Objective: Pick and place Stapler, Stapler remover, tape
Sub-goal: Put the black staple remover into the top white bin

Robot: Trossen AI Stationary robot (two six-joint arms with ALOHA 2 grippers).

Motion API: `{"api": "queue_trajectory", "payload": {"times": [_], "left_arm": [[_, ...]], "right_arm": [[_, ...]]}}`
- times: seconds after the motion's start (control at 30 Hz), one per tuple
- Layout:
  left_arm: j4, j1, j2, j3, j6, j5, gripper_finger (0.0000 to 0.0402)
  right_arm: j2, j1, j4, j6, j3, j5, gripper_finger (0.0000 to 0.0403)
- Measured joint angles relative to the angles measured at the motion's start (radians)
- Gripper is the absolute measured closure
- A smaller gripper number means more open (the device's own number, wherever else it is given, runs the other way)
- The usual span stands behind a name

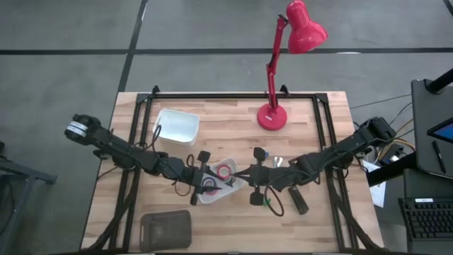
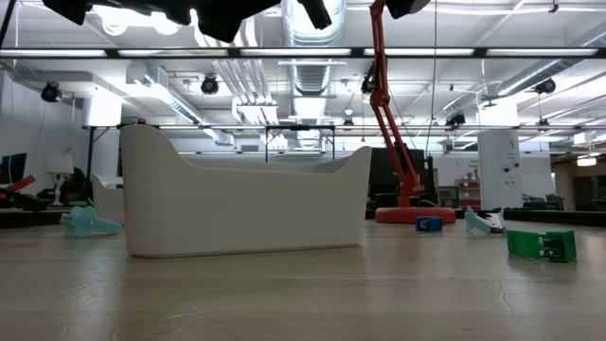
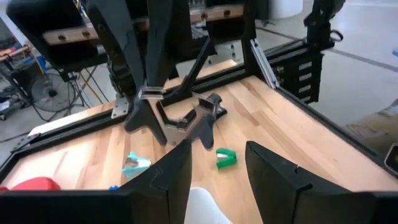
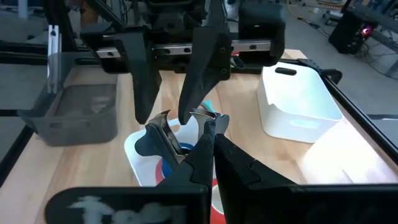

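Hovering over the tray [image 1: 237,190], left gripper [image 1: 205,178] gapes empty, right gripper [image 1: 249,174] shut on the staple remover; they meet to hand it over.

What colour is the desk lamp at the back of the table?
Red all over, the desk lamp has a red shade, arm and base; it shows best in the high view.

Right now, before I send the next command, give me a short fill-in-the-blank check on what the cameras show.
1. The lamp on the table is ____.
2. The left gripper has its fingers ____.
3. The right gripper has its fingers ____.
4. Both grippers meet over the small white ____, which holds tape rolls.

Missing words: red; open; shut; bin
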Motion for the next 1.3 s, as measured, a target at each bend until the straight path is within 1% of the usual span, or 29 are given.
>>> {"api": "queue_trajectory", "payload": {"times": [0.2, 0.37, 0.5, 0.63, 1.1, 1.3], "left_arm": [[0.038, 0.0, 0.001, 0.0, -0.002, 0.0, 0.0254], [0.038, 0.0, 0.001, 0.0, -0.002, 0.0, 0.0273], [0.039, -0.001, 0.001, 0.0, -0.002, 0.0, 0.0289], [0.043, 0.0, 0.001, 0.0, -0.003, 0.0, 0.03], [0.059, -0.001, 0.001, 0.0, -0.021, -0.017, 0.031], [0.059, -0.001, 0.001, 0.0, -0.022, -0.018, 0.0328]], "right_arm": [[0.0, 0.0, 0.02, 0.002, 0.0, 0.002, 0.0394], [0.001, 0.0, 0.032, 0.002, 0.0, 0.007, 0.0394], [0.001, 0.0, 0.036, 0.002, 0.0, 0.049, 0.0394], [0.001, 0.0, 0.037, 0.002, 0.0, 0.05, 0.0394], [0.002, 0.0, 0.054, 0.008, -0.004, 0.051, 0.0394], [0.01, 0.0, 0.066, 0.005, -0.005, 0.05, 0.0394]]}}
